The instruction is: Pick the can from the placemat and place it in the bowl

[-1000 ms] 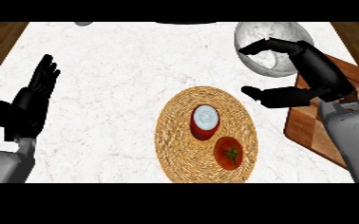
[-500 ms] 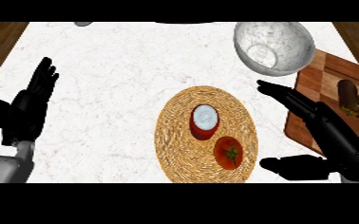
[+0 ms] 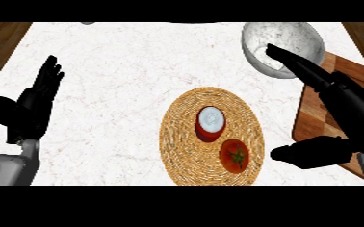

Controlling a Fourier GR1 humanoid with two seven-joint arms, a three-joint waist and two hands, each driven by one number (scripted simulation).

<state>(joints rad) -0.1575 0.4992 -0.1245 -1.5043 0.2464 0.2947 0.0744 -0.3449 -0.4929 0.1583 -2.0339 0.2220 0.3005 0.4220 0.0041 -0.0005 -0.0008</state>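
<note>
**Step in hand:** approach to the grasp; the can was not yet held.

**Findings:**
- The can (image 3: pixel 210 123) stood upright near the middle of the placemat (image 3: pixel 183 149).
- A tomato (image 3: pixel 235 155) lay just beside it on the near-right.
- The right hand (image 3: pixel 340 98) was open, with straight fingers reaching over the bowl's (image 3: pixel 279 37) near rim. Its thumb was spread low, to the right of the placemat. It was apart from the can.
- The left hand (image 3: pixel 35 101) rested open at the left edge, fingers up.

**Next move, as judged:** the right hand must travel left and down to the can, then curl round its side. The tomato crowds the very side it comes from, so a knock is the likely fault.

**Room:**
- The can's left and far sides were free.
- The bowl sat far right, near the counter's (image 3: pixel 128 67) far edge and just beyond the board (image 3: pixel 310 118).
- Bare counter lay between placemat and bowl.
</note>
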